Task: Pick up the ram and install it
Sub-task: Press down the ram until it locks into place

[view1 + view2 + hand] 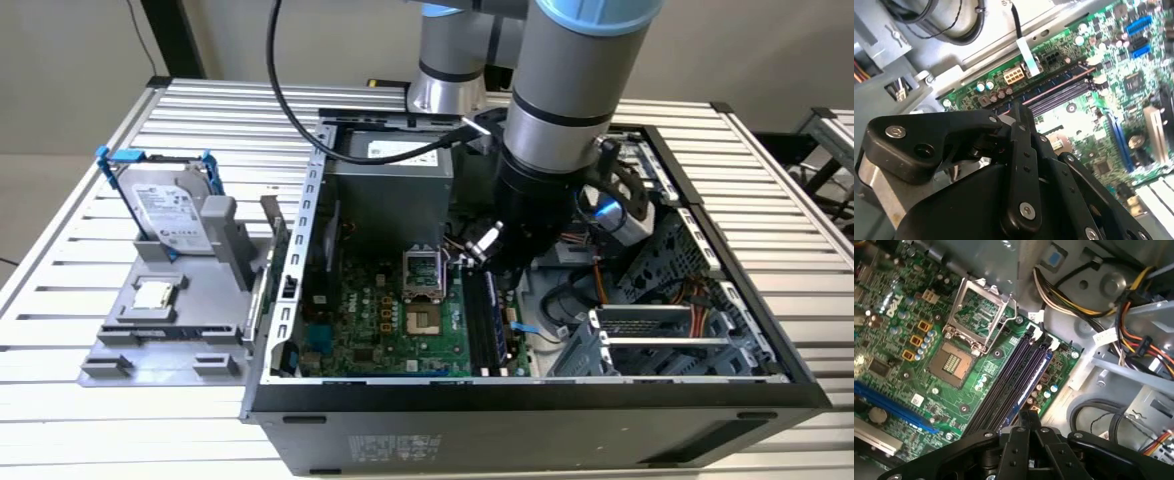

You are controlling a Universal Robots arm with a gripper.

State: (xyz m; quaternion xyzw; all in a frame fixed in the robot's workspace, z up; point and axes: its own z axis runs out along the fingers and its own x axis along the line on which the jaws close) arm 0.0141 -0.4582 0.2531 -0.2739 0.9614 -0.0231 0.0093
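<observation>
The gripper (1024, 427) hangs low inside the computer case (534, 400), right above the black slots (1004, 385) on the green board (919, 340). The ram (1031, 382) stands in the outer slot, its long side running straight away from the gripper. The fingers (1026, 420) look pressed together, touching its near end.

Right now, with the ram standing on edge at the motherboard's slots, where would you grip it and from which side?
Probably by the ram's top long edge, mid-length, coming straight down onto the motherboard. It is thin and stands on edge beside the black slots, so only its flat faces near the top give the gripper purchase.
</observation>
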